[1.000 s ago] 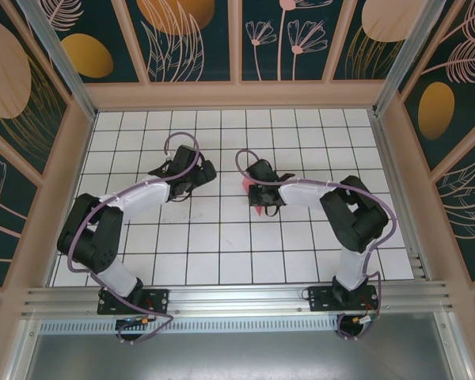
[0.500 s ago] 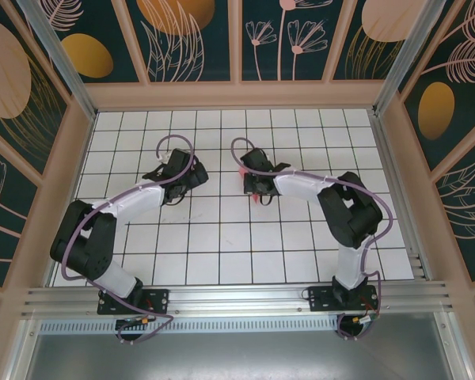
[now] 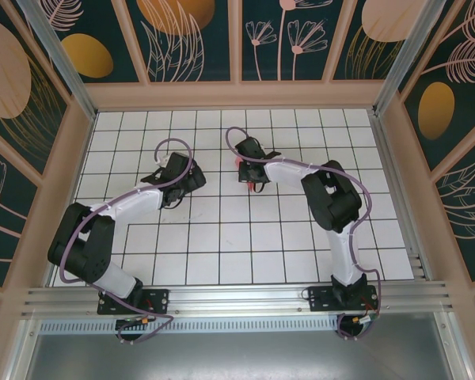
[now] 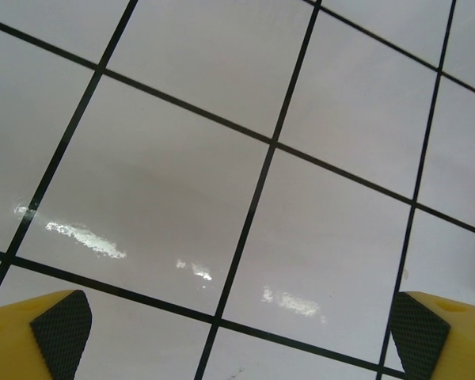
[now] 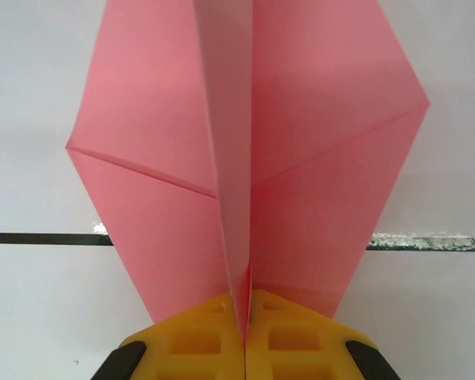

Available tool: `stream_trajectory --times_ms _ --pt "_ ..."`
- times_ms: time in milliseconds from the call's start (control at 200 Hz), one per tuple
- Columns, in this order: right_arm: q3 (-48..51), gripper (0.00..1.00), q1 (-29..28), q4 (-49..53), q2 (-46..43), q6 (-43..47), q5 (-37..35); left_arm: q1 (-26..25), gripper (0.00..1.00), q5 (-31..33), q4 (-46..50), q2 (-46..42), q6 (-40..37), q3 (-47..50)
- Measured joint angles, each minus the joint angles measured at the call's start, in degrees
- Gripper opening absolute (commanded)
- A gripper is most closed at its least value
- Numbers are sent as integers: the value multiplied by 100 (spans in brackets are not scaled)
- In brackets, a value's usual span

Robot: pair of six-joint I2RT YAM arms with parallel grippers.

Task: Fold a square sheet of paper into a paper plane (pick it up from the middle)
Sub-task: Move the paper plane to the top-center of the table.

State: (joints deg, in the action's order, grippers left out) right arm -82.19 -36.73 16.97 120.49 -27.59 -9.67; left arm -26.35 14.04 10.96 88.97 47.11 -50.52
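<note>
Since a second ago, the right arm has reached further out and toward the left across the tabletop [image 3: 222,237], carrying its pink load with it. The left arm has shifted only slightly.

Step in hand: the right claw [image 5: 244,339] is shut tight on the paper plane [image 5: 317,198], pinching the central fold at its near end between yellow fingers [image 5: 198,348] pressed together. The plane is in the far middle of the tabletop, just beside the left arm's reach. The left claw [image 4: 237,332] stands fully spread and empty over bare tiles, its black pads [image 4: 59,324] well apart. Folding looks largely complete, and this reads as the carrying or presenting stage.

Next move, as judged: either set the plane down and let go, or bring the left claw in to press a wing. Both call for a light, level approach, since the grip is on a thin edge only. Whether the wings touch the surface cannot be told.

Materials and shapes: the paper is thin, matt and plain pink. A raised central ridge runs lengthwise, and a wing spreads to each side, crossed by a sharp diagonal crease. It should flex and slip easily. The tabletop is glossy white tile with black grid lines, showing glare. The pads are cross-hatched rubber.
</note>
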Motion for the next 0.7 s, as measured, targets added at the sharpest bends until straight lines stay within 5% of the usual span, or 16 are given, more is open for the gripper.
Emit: stream_trajectory --times_ms 355,701 --pt "-83 24 0 50 81 -129 -79 0 99 0 -2 0 0 105" --pt "-105 68 103 227 -885 -356 -79 13 98 398 59 -94 -350 -72"
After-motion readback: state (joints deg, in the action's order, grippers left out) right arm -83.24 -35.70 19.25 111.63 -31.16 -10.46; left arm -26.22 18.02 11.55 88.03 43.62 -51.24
